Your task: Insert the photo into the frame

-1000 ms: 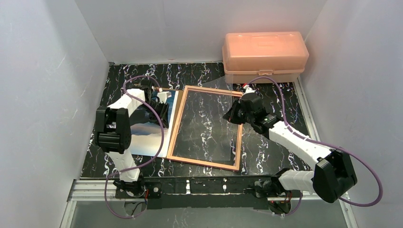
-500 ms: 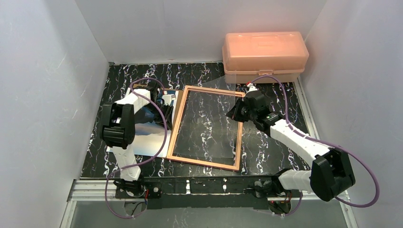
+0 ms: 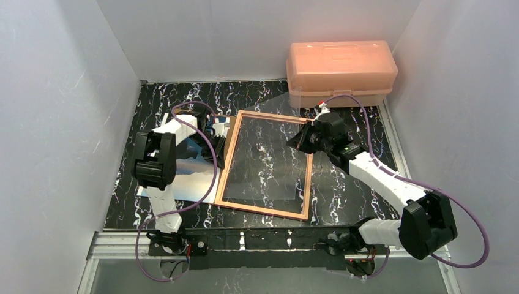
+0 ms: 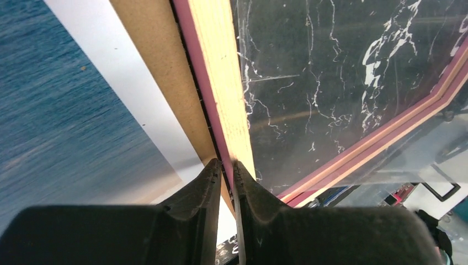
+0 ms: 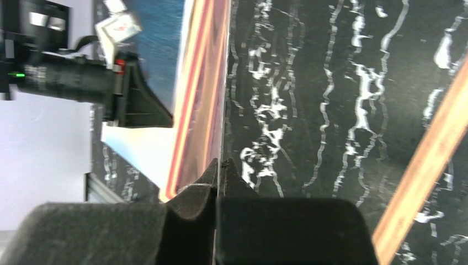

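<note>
The frame (image 3: pixel 262 211) lies tan side up in the middle of the table. My left gripper (image 3: pixel 218 142) is at its left rail, and in the left wrist view the gripper (image 4: pixel 227 163) is shut on the pink and tan rail (image 4: pixel 225 66). The clear pane (image 3: pixel 263 160) hangs tilted over the frame opening, and my right gripper (image 3: pixel 294 142) holds it by the right edge. From the right wrist, the gripper (image 5: pixel 221 163) is pinched shut on that thin pane edge. The photo (image 3: pixel 183 179), blue side up, lies left of the frame under my left arm.
A brown backing board (image 4: pixel 160 83) lies between the photo (image 4: pixel 66 110) and the frame. A peach plastic box (image 3: pixel 340 68) stands at the back right against the wall. White walls close in the black marbled table (image 3: pixel 349 196) on three sides.
My left gripper has moved right to the frame's left rail and closed on it. My right gripper has shifted slightly back and left with the pane.
</note>
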Robot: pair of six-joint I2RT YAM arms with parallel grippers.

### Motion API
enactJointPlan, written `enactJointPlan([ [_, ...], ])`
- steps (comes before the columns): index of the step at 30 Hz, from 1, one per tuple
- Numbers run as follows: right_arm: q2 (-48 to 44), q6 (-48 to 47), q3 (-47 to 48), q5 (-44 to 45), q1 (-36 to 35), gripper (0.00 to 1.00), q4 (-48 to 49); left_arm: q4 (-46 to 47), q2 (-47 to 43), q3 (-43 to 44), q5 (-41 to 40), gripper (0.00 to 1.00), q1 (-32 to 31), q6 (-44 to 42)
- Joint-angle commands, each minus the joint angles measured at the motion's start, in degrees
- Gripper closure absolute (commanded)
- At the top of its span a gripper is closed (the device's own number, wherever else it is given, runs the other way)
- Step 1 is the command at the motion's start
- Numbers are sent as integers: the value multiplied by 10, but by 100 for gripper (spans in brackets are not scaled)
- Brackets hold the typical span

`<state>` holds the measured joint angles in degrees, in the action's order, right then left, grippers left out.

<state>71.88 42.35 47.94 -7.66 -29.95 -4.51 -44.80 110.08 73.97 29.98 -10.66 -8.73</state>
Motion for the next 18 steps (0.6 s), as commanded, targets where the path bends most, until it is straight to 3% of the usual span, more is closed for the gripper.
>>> enactJointPlan([
  [1, -25, 36, 58, -49, 2, 99, 40, -6, 3, 3, 17, 88, -4, 0],
  [11, -53, 116, 64, -95, -1, 99, 107, -1, 13, -7, 24, 94, -4, 11],
  [18, -59, 170, 11, -98, -1, 99, 163, 1, 16, -9, 23, 98, -3, 15],
])
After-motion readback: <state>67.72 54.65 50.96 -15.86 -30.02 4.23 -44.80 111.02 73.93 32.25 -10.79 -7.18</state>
